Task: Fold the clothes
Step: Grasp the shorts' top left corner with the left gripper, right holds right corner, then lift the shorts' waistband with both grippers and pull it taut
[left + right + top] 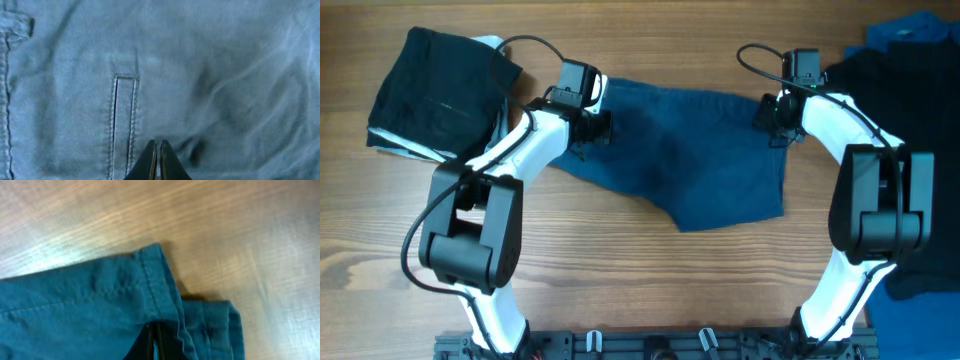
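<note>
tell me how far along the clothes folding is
Done: one black garment lies folded at the top left. In hand: the navy garment lies spread out, left claw shut above it and right claw pinched shut near its far right corner. Left: folding it, plus the dark pile at the right.

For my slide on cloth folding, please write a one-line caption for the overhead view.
Left pincer hovers shut as right pincer pinches near the far right corner of a navy garment on a wooden table.

Our left arm (520, 140) and our right arm (840, 115) both reach forward, elbows bent. Our left fingers (147, 162) and our right fingers (143, 347) are squeezed together.
</note>
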Motion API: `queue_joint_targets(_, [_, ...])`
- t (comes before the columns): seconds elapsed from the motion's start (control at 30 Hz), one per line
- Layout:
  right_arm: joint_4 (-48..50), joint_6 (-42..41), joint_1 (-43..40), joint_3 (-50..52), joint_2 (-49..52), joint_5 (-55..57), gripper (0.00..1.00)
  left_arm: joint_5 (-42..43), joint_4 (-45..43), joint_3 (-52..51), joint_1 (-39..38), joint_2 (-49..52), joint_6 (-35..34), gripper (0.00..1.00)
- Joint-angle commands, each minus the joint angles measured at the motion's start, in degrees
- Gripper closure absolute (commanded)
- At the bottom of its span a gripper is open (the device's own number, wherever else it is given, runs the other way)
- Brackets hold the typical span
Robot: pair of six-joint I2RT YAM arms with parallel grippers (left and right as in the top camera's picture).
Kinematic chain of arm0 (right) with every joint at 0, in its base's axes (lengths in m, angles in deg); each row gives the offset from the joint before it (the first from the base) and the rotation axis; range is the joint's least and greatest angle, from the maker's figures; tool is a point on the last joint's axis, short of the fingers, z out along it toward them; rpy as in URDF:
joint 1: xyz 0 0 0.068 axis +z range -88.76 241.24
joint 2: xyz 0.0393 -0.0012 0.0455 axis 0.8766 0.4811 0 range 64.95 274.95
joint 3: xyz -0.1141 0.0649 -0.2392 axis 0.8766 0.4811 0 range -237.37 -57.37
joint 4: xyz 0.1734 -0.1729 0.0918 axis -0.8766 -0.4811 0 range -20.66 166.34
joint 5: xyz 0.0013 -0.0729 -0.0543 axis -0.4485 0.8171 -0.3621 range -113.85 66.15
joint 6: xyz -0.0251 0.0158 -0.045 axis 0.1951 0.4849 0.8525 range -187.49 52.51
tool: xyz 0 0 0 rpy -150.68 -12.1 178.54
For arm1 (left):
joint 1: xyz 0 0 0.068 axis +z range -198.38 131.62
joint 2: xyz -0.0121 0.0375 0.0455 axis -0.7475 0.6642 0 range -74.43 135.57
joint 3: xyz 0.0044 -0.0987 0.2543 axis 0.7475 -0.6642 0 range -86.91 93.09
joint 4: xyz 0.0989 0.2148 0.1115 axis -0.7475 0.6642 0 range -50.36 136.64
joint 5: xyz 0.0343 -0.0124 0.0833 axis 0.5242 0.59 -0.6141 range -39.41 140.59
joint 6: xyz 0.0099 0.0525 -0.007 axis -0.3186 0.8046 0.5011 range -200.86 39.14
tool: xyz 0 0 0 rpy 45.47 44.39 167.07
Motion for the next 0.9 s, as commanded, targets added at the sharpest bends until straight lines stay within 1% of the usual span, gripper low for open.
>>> queue_joint_targets(0.0, [4.3,-0.6,-0.1,1.3,6.3,2.6,0.96,-0.7,0.3,0.6,0.1,1.6,0.6,0.95])
queue_joint_targets(0.23, [18.3,-0.6,0.1,1.3,6.8,1.9,0.96,-0.7,0.2,0.6,0.1,1.6,0.6,0.94])
queue_joint_targets(0.37, [27.3,-0.4,0.1,1.2,6.8,-2.7,0.96,-0.7,0.2,0.6,0.1,1.6,0.6,0.93])
queue_joint_targets(0.4, [29.1,2.0,0.1,1.1,6.6,-3.7,0.92,-0.7,-0.5,0.6,0.1,1.5,0.6,0.93])
queue_joint_targets(0.43, [28.7,3.4,0.1,0.5,6.1,-3.9,0.89,-0.7,-1.4,0.7,0.1,1.2,-0.2,0.94])
queue_joint_targets(0.47, [26.6,5.7,0.1,-0.5,4.3,-4.1,0.84,-0.7,-2.1,1.5,0.1,0.3,-1.3,0.94])
queue_joint_targets(0.5, [24.8,7.0,0.1,-1.0,2.2,-4.1,0.81,-0.7,-2.0,3.2,0.1,-1.1,-2.8,0.94])
queue_joint_targets(0.53, [22.5,8.3,0.1,-1.2,-1.5,-4.1,0.78,-0.8,-2.0,4.9,0.1,-2.5,-3.9,0.92])
queue_joint_targets(0.6, [17.4,8.3,0.1,-1.2,-8.2,-4.2,0.75,-0.8,-1.9,8.7,0.1,-5.5,-4.1,0.86])
queue_joint_targets(0.63, [13.0,8.3,0.1,-1.2,-12.5,-4.2,0.73,-1.0,-1.9,10.1,0.4,-7.1,-4.1,0.78])
queue_joint_targets(0.67, [8.2,8.2,0.1,-1.2,-16.0,-4.2,0.69,-1.7,-2.1,10.5,0.9,-7.8,-4.1,0.75])
queue_joint_targets(0.7, [4.0,8.2,0.1,-1.2,-18.5,-4.2,0.64,-3.6,-2.1,10.5,1.7,-7.8,-4.1,0.59])
queue_joint_targets(0.77, [-4.4,8.2,0.1,-1.2,-21.5,-4.2,0.59,-7.0,-1.4,10.3,3.9,-6.4,-4.1,0.51])
queue_joint_targets(0.8, [-6.2,8.3,0.1,-1.1,-21.6,-4.2,0.59,-7.0,-1.4,10.3,5.0,-5.7,-4.1,0.46])
queue_joint_targets(0.83, [-8.5,8.2,0.1,-1.1,-21.4,-4.2,0.59,-7.0,-1.5,10.3,6.1,-4.9,-4.1,0.47])
queue_joint_targets(0.87, [-10.1,8.2,0.1,-0.6,-21.3,-4.2,0.58,-6.5,-1.4,10.3,7.5,-3.8,-4.1,0.54])
